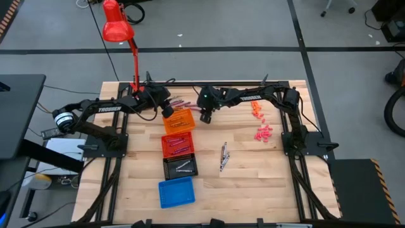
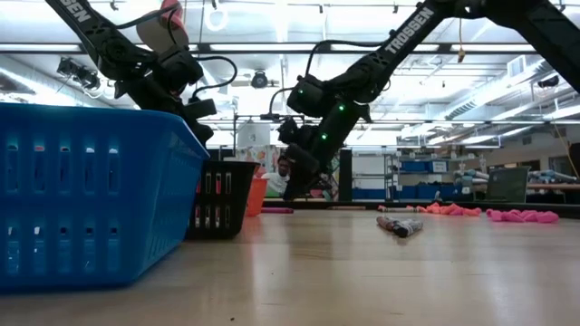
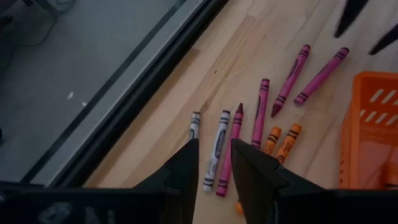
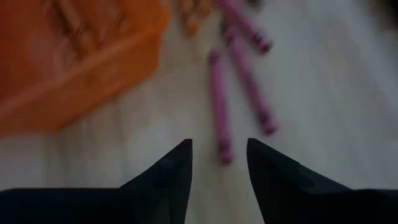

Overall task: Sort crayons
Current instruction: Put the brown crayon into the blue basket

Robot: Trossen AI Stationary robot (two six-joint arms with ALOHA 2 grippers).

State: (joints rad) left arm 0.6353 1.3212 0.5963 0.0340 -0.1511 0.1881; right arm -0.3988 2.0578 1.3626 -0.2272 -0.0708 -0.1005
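Thin paper-wrapped magenta crayons [image 4: 219, 106] lie loose on the pale wood counter [image 1: 253, 183], just beside the orange slotted plastic tray [image 1: 179, 120], at its 12 o'clock in high view. Right gripper [image 4: 217, 155] hovers over them, fingers spread, nothing held. Best approach, I'd judge: straddle one crayon across its width, drop straight, avoid nudging neighbours. Left gripper [image 3: 214, 162] at tray's 10 o'clock, part-open & empty over white wax crayons [image 3: 214, 149]. Round sticks roll easily.

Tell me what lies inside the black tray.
In the high view the black tray holds a few pale grey-white crayons. How many cannot be made out; in the low view its wall hides the contents.
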